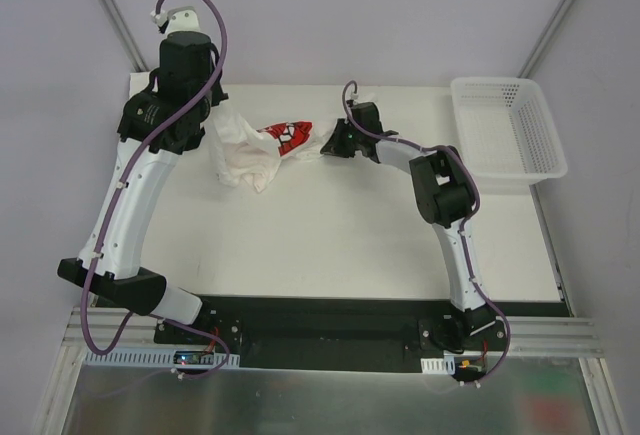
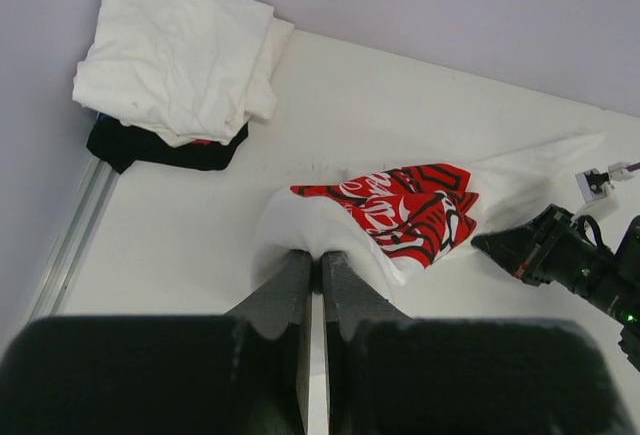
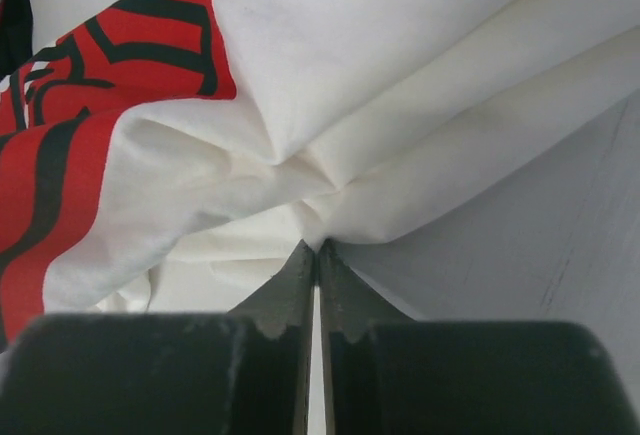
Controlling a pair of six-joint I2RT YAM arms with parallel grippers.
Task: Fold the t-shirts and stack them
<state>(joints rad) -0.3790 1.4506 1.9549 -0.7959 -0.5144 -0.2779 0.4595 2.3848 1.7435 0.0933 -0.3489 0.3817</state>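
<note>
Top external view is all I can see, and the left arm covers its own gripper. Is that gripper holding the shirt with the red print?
Observer: Yes. In the left wrist view the left gripper is shut on a white edge of the red-printed shirt.
Operator: And the right one, does it have cloth?
Observer: The right wrist view shows the right gripper pinched shut on a white fold of the same shirt.
Operator: Is there a stack I can't see?
Observer: Yes. Folded white shirts lie on a black shirt at the far left corner of the table.
</note>
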